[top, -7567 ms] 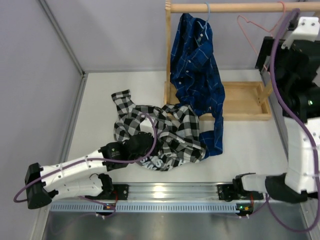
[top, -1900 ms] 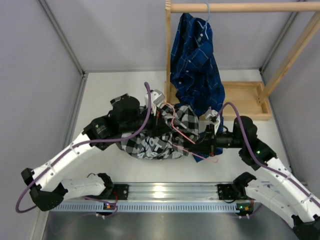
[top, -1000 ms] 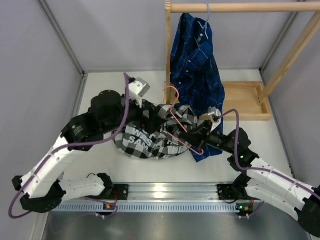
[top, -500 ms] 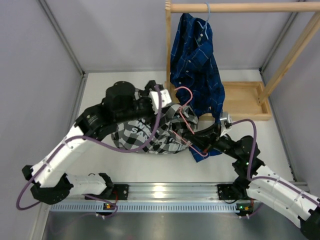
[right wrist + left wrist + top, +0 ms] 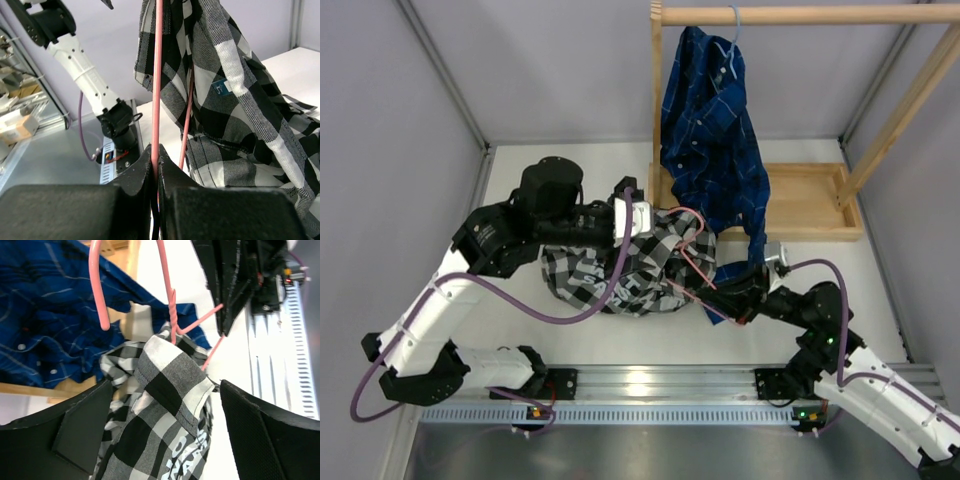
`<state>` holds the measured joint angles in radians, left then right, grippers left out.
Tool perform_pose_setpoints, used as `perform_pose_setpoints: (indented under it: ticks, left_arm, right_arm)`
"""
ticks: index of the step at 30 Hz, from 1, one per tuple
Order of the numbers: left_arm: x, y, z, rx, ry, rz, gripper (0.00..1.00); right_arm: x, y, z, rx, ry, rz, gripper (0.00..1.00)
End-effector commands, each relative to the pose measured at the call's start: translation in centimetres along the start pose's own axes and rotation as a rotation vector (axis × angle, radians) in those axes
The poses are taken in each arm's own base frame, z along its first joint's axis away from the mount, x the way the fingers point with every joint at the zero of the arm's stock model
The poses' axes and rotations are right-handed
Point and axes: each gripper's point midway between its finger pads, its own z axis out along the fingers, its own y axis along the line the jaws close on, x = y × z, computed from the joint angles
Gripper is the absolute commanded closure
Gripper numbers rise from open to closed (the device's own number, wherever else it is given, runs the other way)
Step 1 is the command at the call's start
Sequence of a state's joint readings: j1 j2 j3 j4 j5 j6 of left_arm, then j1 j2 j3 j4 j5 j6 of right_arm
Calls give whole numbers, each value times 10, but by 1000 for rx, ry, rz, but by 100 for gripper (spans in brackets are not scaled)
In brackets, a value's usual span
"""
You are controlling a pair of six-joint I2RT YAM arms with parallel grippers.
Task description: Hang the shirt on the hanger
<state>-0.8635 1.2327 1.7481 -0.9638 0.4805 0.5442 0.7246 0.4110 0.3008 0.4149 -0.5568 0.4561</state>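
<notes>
The black-and-white checked shirt hangs bunched on the pink wire hanger above the table. In the left wrist view its collar sits just under the hanger's twisted neck, between the wide-apart fingers of my left gripper. A gap shows beside the right finger, so that gripper is open. My right gripper is shut on the hanger's lower wire, with the shirt draped beyond it. From above, the left gripper is at the shirt's top and the right gripper at its lower right.
A blue plaid shirt hangs from the wooden rail directly behind, its tail reaching down by the right gripper. The rack's wooden base tray lies at the right. Grey walls close the left and back sides. A metal rail runs along the near edge.
The left gripper has settled around the collar by the hanger's neck, its jaws much wider. The shirt's lettering still shows from above. The right arm shifted far left, now holding the hanger.
</notes>
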Motion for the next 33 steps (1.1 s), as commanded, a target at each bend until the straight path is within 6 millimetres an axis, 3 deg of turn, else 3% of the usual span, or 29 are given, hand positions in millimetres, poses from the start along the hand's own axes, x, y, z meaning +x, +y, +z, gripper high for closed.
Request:
perform_pose_setpoints:
  ticks: [1, 6, 9, 18, 21, 33]
  left_arm:
    - [7, -26, -5, 110, 0, -21, 10]
    - [14, -35, 2, 162, 17, -74, 15]
    - [20, -37, 6, 175, 30, -88, 27]
    - [19, -46, 5, 213, 14, -107, 29]
    - [21, -49, 6, 231, 18, -114, 40]
    - [16, -64, 4, 320, -27, -103, 66]
  right_arm:
    - [-19, 28, -2, -119, -23, -96, 100]
    - [-20, 44, -6, -201, -2, -133, 100]
    - [-22, 49, -7, -225, 2, -145, 100]
    - [-27, 59, -10, -269, -3, -167, 100]
    - [-29, 62, -11, -281, -4, -178, 100]
    - [-37, 68, -12, -299, 4, -215, 100]
